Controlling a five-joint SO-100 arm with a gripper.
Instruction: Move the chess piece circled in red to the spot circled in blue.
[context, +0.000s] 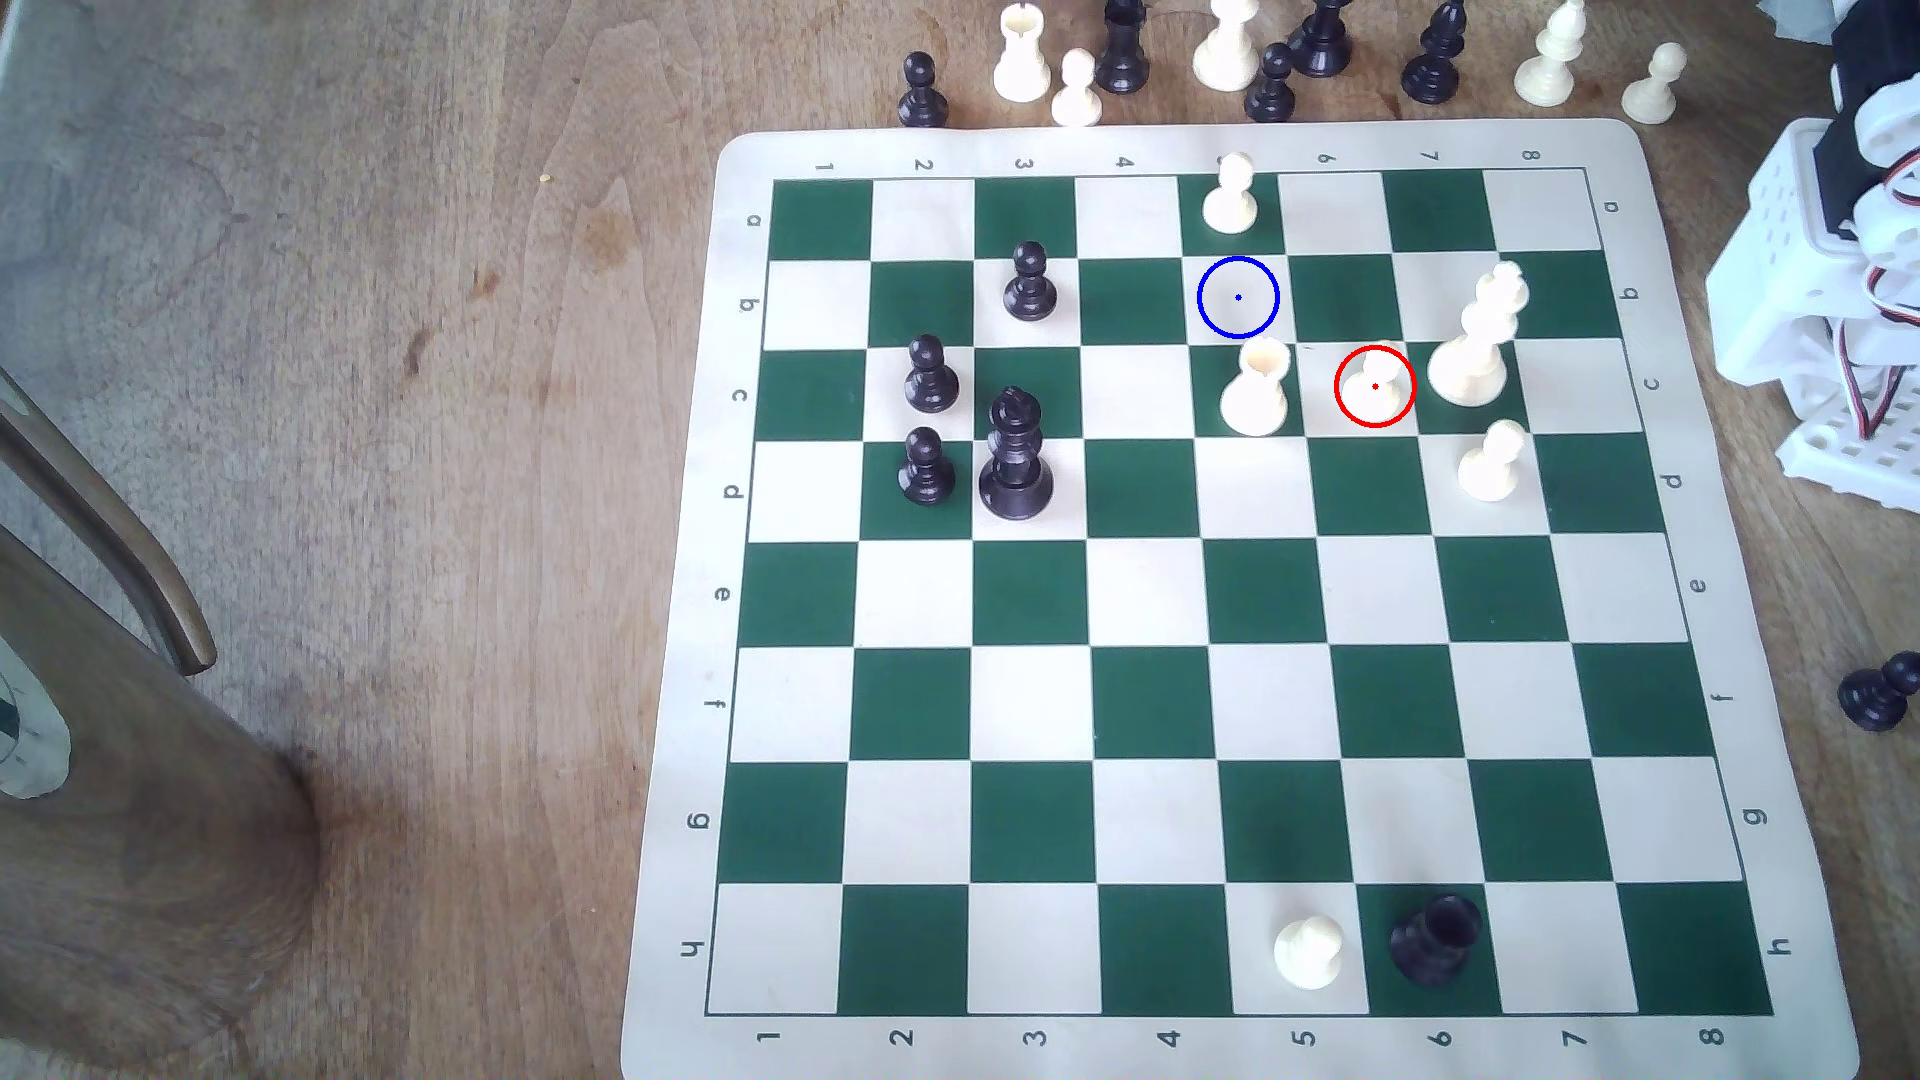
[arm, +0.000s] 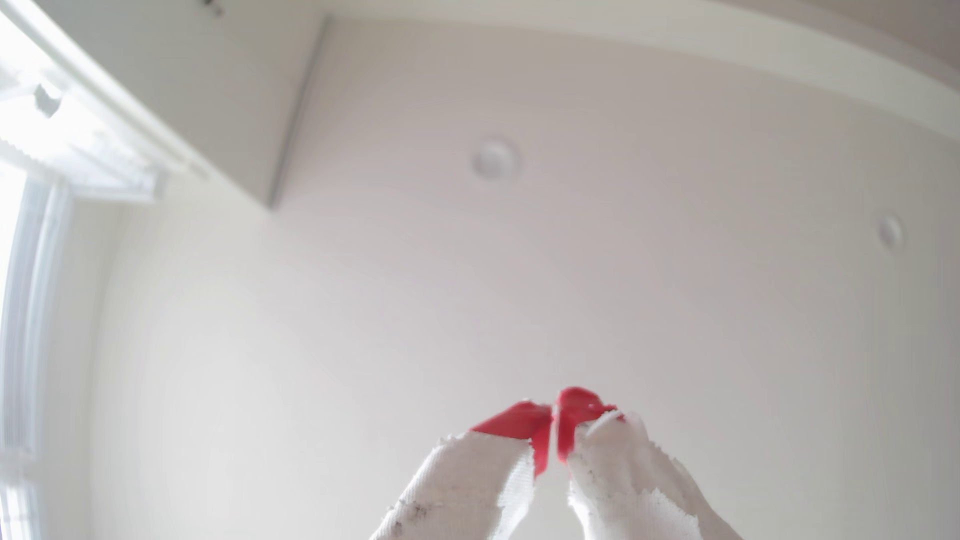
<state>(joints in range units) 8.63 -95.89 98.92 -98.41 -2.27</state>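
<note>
Starting from the widest thing, the wooden surface (context: 416, 415) carries a green-and-cream chess board (context: 1236, 592) with spare pieces lined along its far edge, and the arm's white base (context: 1839, 312) sits off the board at the exterior view's right. The arm is folded back and its camera looks up at the ceiling (arm: 571, 233), so the step in hand is, by my judgement, the reach toward the board, not yet begun. The tall tiered cream piece (context: 1475, 338) stands just beside the target on the exterior view's right, and the cup-topped cream piece (context: 1255, 389) stands near on the other side, so the descent should come straight down from above. The pawn circled in red (context: 1375, 382) stands on a cream square in row c, upright. The blue-ringed square (context: 1237, 297) lies one row farther and one column toward the exterior view's left, bare. The end effector (arm: 553, 420) has its red, cloth-wrapped tips pressed together on nothing, so they must part before descending.
</note>
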